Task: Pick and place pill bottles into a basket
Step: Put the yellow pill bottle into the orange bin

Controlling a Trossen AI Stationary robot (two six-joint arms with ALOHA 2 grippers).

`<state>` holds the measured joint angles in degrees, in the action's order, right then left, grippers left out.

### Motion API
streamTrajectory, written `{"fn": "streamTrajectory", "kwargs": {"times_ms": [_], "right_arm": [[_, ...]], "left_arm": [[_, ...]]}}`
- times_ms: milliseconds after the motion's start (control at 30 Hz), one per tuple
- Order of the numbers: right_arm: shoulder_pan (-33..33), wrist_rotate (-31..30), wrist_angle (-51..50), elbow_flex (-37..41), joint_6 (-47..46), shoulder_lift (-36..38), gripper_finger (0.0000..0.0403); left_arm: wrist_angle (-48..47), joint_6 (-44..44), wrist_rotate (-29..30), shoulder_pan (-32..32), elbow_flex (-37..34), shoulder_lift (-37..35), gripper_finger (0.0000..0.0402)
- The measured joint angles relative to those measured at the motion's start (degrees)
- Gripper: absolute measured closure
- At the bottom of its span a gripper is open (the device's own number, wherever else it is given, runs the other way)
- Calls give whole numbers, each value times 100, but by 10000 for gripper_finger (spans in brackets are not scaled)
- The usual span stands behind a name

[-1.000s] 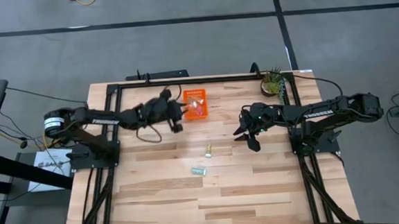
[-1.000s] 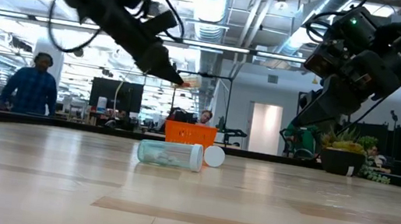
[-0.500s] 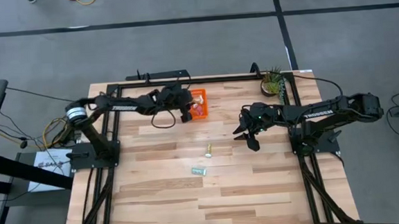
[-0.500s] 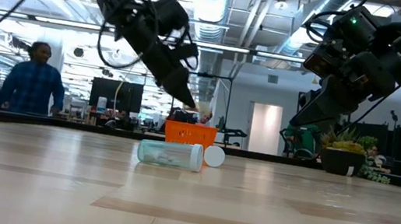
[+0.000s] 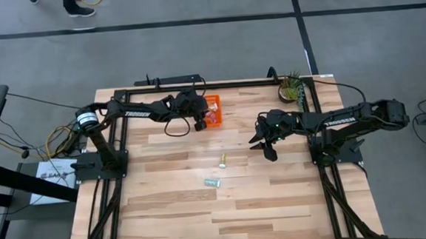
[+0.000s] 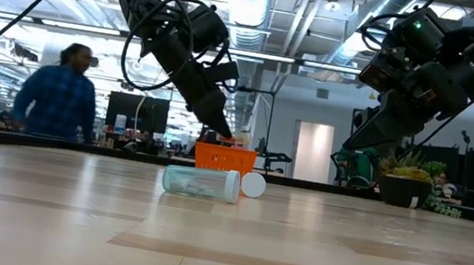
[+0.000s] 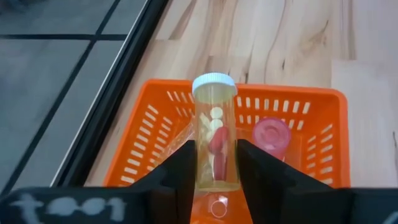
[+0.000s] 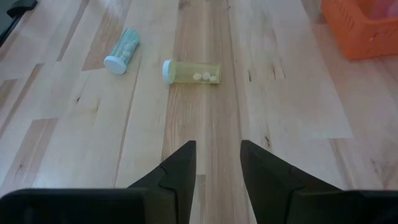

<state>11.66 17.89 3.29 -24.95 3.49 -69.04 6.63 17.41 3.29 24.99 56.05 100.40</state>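
My left gripper (image 7: 216, 163) is shut on a yellowish pill bottle (image 7: 215, 124) with a white cap, just above the orange basket (image 7: 311, 99) at the table's far middle (image 5: 212, 101). A pinkish bottle (image 7: 272, 133) lies in the basket. My right gripper (image 8: 217, 163) hangs open and empty above the table right of centre (image 5: 262, 142). A yellowish bottle (image 8: 191, 71) and a pale teal bottle (image 8: 121, 51) lie on their sides on the table ahead of it. My left gripper pinches the yellowish bottle's clear body (image 7: 214, 177) between its two fingers, on the half away from the cap. The fingers (image 7: 184, 167) slant down from the table's left and lie along the bottle. The bottle is lifted clear, its white cap (image 7: 214, 83) pointing away from the gripper, over the basket.
A small potted plant (image 5: 291, 87) stands at the far right corner. The two loose bottles lie near the table's middle, the yellowish one (image 5: 221, 162) and the teal one (image 5: 213, 182). A person walks in the room behind the table (image 6: 60, 98).
My left gripper has carried the yellowish bottle toward the table's right and down, from higher above the basket to just over it, still shut on the bottle. The person in the room behind has walked to the right.
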Motion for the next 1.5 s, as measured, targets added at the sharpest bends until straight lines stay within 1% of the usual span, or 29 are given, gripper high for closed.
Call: {"fn": "streamTrajectory", "kwargs": {"times_ms": [333,500,567,700,800,900,933,967,1000,1067,1167,1233,1300,1367,1500], "right_arm": [[0,0,0,0,0,0,285],[0,0,-2,0,0,0,285],[0,0,-15,0,2,0,285],[0,0,-26,0,2,0,285],[-2,0,-26,0,2,0,285],[-2,0,-7,1,-9,0,285],[-2,2,26,2,-60,0,285],[-2,2,66,2,-124,0,285],[-2,2,96,2,-183,0,285],[-2,5,179,4,-300,0,285],[-2,0,510,4,-694,-7,285],[-2,-8,802,4,-1137,-79,285],[-2,-32,1058,4,-1613,-171,285],[-49,-196,1343,4,-2039,-345,285],[-281,-851,2102,4,-2845,-851,285]], "left_arm": [[-191,-2,4,-2,0,0,232],[-553,79,-5,-16,2,-5,217],[-882,162,-160,-45,0,-60,217],[-1604,250,-868,-144,0,-371,218],[-2276,255,-1736,-281,-20,-736,218],[-2313,190,-2815,-579,-302,-1176,218],[-2285,144,-3030,-729,-460,-1331,218],[-2203,71,-3100,-899,-644,-1480,218],[-2103,-31,-3042,-1083,-834,-1638,218],[-1623,-326,-2702,-1505,-1289,-1978,218],[-508,-797,-2063,-2252,-2079,-2415,218],[251,-1090,-1658,-2807,-2614,-2644,218],[1106,-1414,-1105,-3355,-3088,-2760,218],[1827,-1612,-540,-3840,-3453,-2743,218],[2596,-1961,339,-4617,-3869,-2620,218]]}}
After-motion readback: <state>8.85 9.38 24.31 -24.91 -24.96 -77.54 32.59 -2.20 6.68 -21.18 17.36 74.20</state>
